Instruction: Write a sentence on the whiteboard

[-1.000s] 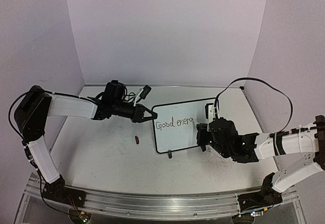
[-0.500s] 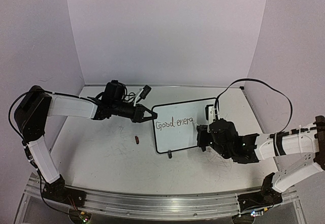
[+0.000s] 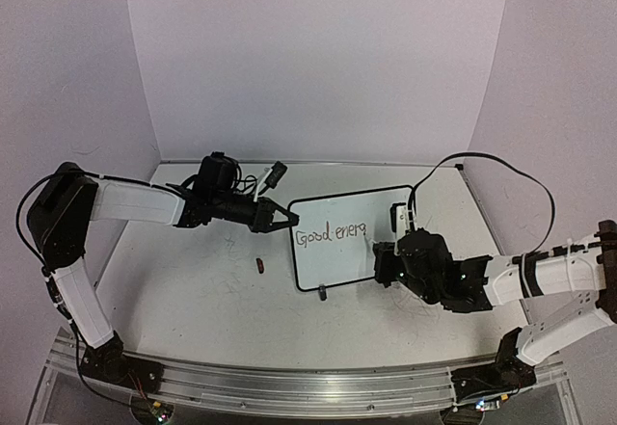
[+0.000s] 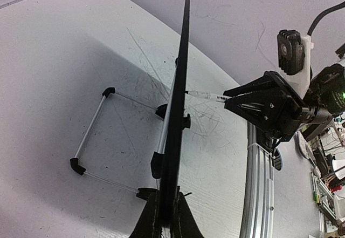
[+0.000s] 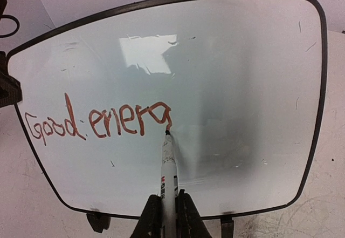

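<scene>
The whiteboard (image 3: 339, 237) stands tilted on its wire stand mid-table, black-rimmed, its face filling the right wrist view (image 5: 226, 76). My left gripper (image 3: 287, 219) is shut on the board's left edge (image 4: 178, 141), seen edge-on in the left wrist view. My right gripper (image 5: 166, 208) is shut on a white marker (image 5: 168, 168), whose tip touches the board at the tail of the last letter. The sentence (image 5: 102, 122) reads "Good energ" in red-brown ink (image 3: 333, 235).
A small red marker cap (image 3: 260, 266) lies on the table left of the board. The board's wire stand (image 4: 91, 141) and black feet (image 3: 322, 294) rest on the scuffed white tabletop. A metal rail (image 4: 259, 178) runs along the near edge. Walls enclose the back and sides.
My right gripper has dropped slightly toward the near edge, drawing the marker down through the tail of the "g". The left arm and the board have not moved.
</scene>
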### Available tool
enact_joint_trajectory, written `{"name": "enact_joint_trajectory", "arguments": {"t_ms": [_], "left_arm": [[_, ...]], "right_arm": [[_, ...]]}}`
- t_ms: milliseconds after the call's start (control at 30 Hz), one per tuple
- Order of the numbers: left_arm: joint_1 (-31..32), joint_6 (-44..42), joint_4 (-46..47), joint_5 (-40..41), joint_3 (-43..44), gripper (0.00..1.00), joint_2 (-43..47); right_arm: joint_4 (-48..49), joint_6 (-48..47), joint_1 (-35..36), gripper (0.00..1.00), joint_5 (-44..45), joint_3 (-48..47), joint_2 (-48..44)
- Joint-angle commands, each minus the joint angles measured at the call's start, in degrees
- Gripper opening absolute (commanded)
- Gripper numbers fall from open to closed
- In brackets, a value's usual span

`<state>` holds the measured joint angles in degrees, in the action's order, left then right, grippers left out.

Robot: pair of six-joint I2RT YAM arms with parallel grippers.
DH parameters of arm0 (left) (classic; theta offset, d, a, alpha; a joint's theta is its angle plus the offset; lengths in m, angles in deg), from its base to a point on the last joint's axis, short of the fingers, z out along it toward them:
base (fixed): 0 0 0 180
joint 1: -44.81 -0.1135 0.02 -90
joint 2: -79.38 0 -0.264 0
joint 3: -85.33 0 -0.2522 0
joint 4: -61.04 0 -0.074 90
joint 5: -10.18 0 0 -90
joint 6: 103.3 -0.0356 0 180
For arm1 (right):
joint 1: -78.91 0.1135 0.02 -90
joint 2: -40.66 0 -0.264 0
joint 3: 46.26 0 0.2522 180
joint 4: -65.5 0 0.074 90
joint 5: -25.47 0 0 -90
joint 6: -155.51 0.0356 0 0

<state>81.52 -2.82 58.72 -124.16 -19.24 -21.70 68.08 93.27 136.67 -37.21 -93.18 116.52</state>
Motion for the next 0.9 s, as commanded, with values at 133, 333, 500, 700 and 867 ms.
{"name": "enact_joint_trajectory", "arguments": {"t_ms": [133,333,500,700,867], "left_arm": [[0.3,-1.5,-2.9,2.8,-0.4,0.0,1.4],[0.3,-1.4,-2.9,2.8,-0.4,0.0,1.3],[0.3,-1.4,-2.9,2.9,-0.5,0.0,1.3],[0.3,-1.6,-2.9,3.0,-0.5,0.0,1.5],[0.3,-1.5,-2.9,2.8,-0.4,0.0,1.3]], "right_arm": [[-1.7,1.5,0.6,0.0,-0.8,1.2,-0.2],[-1.0,1.6,1.4,0.0,-1.5,0.1,1.3],[0.8,0.6,1.5,0.0,-1.7,-1.8,2.3],[0.8,0.0,1.4,0.0,0.5,0.6,-4.6],[0.6,-1.2,-0.8,0.0,-0.6,0.6,-6.6]]}}
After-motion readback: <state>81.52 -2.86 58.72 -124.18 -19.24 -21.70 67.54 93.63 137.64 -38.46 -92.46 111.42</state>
